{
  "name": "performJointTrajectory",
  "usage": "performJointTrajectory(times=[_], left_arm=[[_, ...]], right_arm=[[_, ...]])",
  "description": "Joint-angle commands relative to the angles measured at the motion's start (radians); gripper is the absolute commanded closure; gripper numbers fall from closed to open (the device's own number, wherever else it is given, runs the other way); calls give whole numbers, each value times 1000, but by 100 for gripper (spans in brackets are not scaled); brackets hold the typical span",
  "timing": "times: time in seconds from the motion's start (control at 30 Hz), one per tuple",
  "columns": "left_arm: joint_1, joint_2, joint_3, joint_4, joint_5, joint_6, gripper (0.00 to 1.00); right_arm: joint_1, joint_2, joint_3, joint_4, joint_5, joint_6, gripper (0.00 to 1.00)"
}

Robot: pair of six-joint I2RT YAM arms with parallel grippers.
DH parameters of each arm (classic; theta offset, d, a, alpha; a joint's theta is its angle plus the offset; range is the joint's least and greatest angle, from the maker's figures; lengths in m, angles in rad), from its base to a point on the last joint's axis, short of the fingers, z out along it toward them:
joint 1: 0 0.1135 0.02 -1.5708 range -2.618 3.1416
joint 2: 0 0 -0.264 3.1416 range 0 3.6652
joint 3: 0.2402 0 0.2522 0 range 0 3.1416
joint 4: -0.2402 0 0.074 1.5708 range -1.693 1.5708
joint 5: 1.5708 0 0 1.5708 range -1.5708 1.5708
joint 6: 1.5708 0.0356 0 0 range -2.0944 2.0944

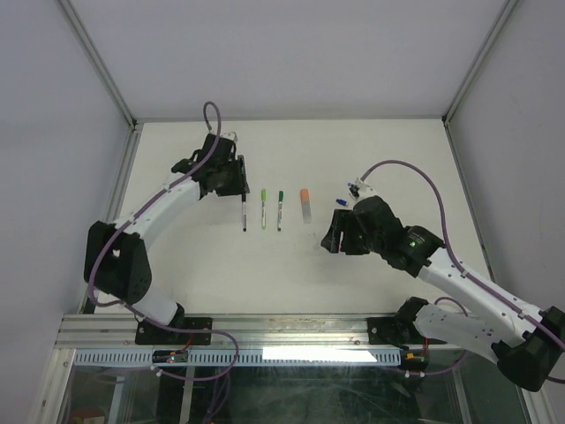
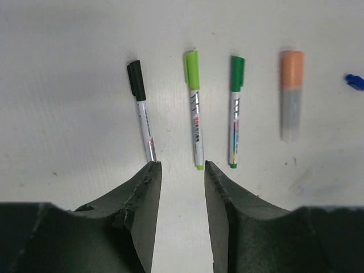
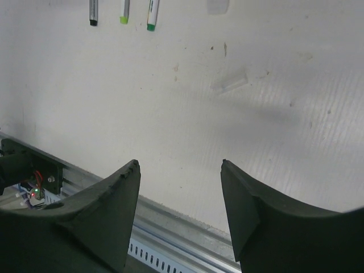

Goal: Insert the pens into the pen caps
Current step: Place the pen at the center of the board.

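Observation:
Four pens lie side by side on the white table, caps pointing away from me. From left to right they are a black-capped pen [image 2: 142, 111] [image 1: 244, 212], a lime-capped one [image 2: 194, 108] [image 1: 263, 208], a dark green-capped one [image 2: 235, 108] [image 1: 280, 209] and a short pale marker with an orange cap [image 2: 291, 94] [image 1: 306, 205]. A loose blue pen cap [image 2: 354, 81] [image 1: 340, 200] lies to their right. My left gripper [image 2: 182, 165] [image 1: 235, 185] hovers open over the capped end of the black pen, holding nothing. My right gripper [image 3: 179, 164] [image 1: 335, 238] is open and empty, near the blue cap.
The right wrist view shows the tail ends of the pens [image 3: 124, 10] at its top and the metal rail [image 3: 170, 227] of the table's near edge below the fingers. White walls and a metal frame [image 1: 97, 62] enclose the table on three sides.

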Motion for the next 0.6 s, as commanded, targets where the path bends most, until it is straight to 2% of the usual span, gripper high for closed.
performJointTrajectory(times=[0.0,0.27,0.57], left_arm=[[13,-198,-42,25,62,93,62],[13,-540,-227,45,88,156,56],[13,-699,-380,44,15,124,56]], right_arm=[[-13,81,149,-69,80,-84,38],[-150,341,347,-129,23,-250,39],[-354,630,558,-131,23,-345,40]])
